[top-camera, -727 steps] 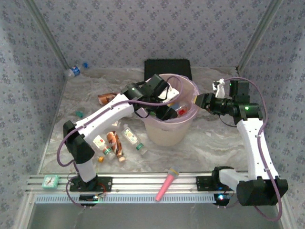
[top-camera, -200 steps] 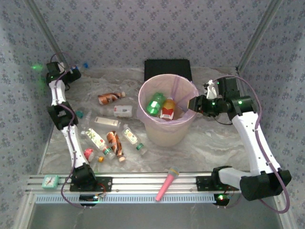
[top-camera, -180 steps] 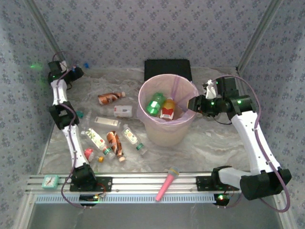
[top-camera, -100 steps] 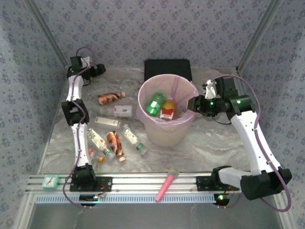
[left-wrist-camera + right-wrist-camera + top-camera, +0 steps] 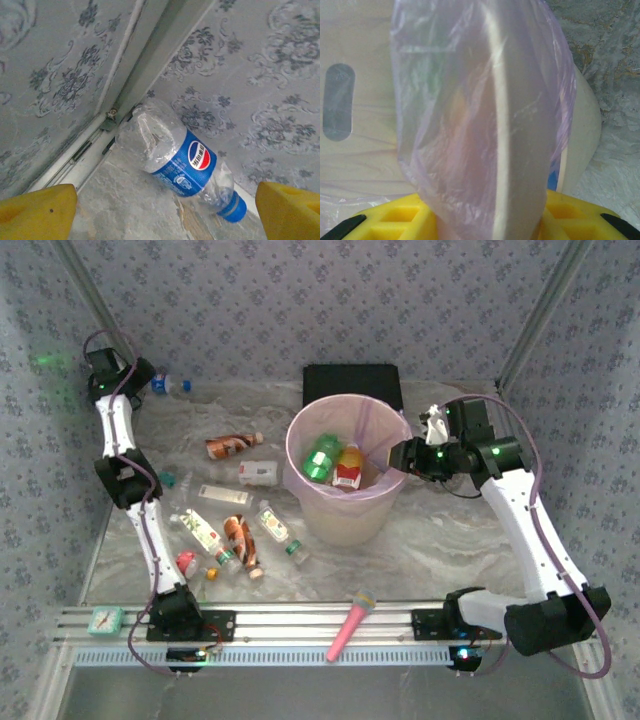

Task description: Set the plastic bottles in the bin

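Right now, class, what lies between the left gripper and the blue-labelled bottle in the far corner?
Only bare marbled tabletop: the left wrist view shows the open left gripper facing the blue-labelled bottle, nothing in between.

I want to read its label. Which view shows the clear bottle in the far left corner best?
The left wrist view: the bottle lies close, unobstructed, blue label and cap plain. In the top external view the bottle is a tiny speck.
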Action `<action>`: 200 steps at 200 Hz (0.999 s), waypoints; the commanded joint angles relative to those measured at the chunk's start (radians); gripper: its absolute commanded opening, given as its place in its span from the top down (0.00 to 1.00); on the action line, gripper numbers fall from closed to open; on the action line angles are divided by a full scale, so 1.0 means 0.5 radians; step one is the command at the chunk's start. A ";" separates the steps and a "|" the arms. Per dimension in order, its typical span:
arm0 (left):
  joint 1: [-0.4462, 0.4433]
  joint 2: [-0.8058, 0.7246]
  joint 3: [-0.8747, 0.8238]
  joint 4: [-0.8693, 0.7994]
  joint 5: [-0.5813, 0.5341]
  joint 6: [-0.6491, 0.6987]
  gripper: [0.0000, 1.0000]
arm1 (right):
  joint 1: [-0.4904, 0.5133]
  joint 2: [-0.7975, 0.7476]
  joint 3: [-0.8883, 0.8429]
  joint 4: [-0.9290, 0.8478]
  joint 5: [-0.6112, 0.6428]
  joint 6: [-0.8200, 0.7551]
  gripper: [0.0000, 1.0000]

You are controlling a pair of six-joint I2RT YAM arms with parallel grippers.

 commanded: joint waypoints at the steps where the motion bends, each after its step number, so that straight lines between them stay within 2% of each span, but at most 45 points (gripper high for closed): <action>1: -0.040 0.138 0.007 0.109 -0.036 -0.378 0.08 | 0.034 0.025 0.017 -0.041 0.028 0.016 0.57; 26: -0.026 0.224 -0.034 0.369 0.115 -0.742 0.08 | 0.047 0.030 0.010 -0.040 0.038 0.019 0.57; 75: -0.050 0.488 0.027 0.717 0.107 -1.350 0.10 | 0.084 0.034 -0.014 -0.049 0.075 0.022 0.57; 94: -0.070 0.596 0.106 0.757 0.109 -1.495 0.11 | 0.088 0.028 -0.013 -0.051 0.084 0.025 0.57; 122: -0.101 0.641 0.110 0.748 0.092 -1.556 0.12 | 0.091 0.024 -0.013 -0.058 0.092 0.025 0.57; 143: -0.126 0.663 0.111 0.708 0.095 -1.564 0.22 | 0.093 0.022 -0.021 -0.049 0.096 0.028 0.57; 167: -0.131 0.696 0.111 0.715 0.136 -1.588 0.42 | 0.097 0.022 -0.019 -0.064 0.107 0.025 0.57; 200: -0.120 0.698 0.115 0.727 0.200 -1.596 0.51 | 0.093 0.020 -0.024 -0.061 0.118 0.022 0.57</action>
